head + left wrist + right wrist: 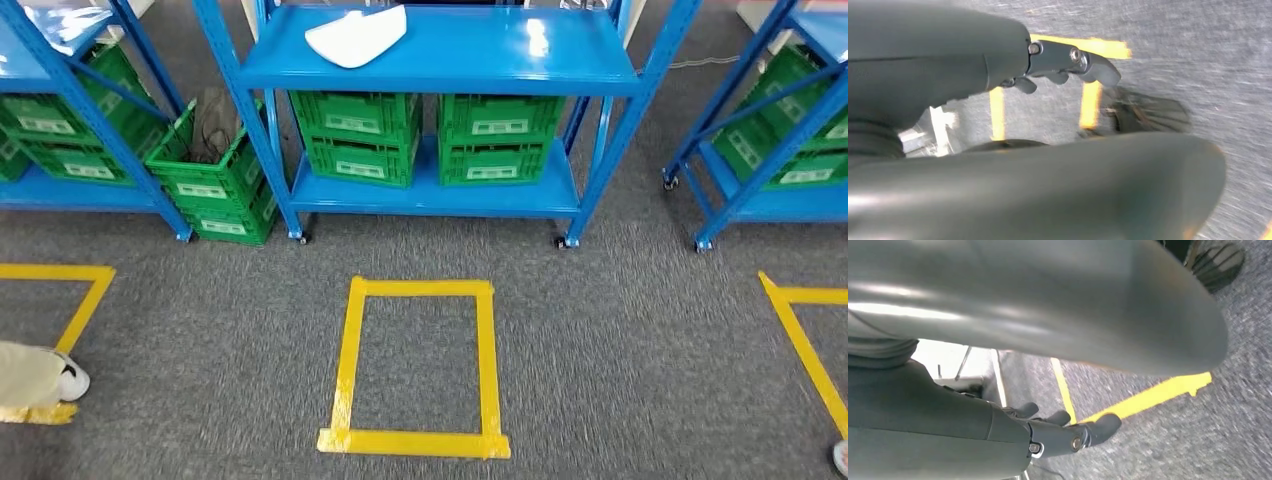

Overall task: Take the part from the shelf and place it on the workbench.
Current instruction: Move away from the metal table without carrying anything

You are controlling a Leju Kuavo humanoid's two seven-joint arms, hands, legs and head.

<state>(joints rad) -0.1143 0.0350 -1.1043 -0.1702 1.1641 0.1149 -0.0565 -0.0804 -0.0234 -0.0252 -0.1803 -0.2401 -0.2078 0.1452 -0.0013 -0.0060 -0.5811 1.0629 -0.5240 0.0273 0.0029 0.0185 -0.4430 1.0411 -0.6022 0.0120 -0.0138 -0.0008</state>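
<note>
The part [355,35] is a flat white piece with rounded corners. It lies on the top board of the middle blue shelf [440,62], towards its left side, straight ahead of me in the head view. My left hand [1048,57] hangs over the grey carpet with its dark fingers [1093,65] stretched out, away from the thick thumb, and it holds nothing. My right hand [1048,435] hangs the same way, its fingers [1098,427] extended and nothing in it. Both hands are far from the part.
Green crates [360,135] fill the lower boards of all three blue shelves, and a stack of two crates stands between the left and middle shelves. A yellow tape rectangle [345,360] marks the carpet before the middle shelf. A person's shoe [45,375] is at the left edge.
</note>
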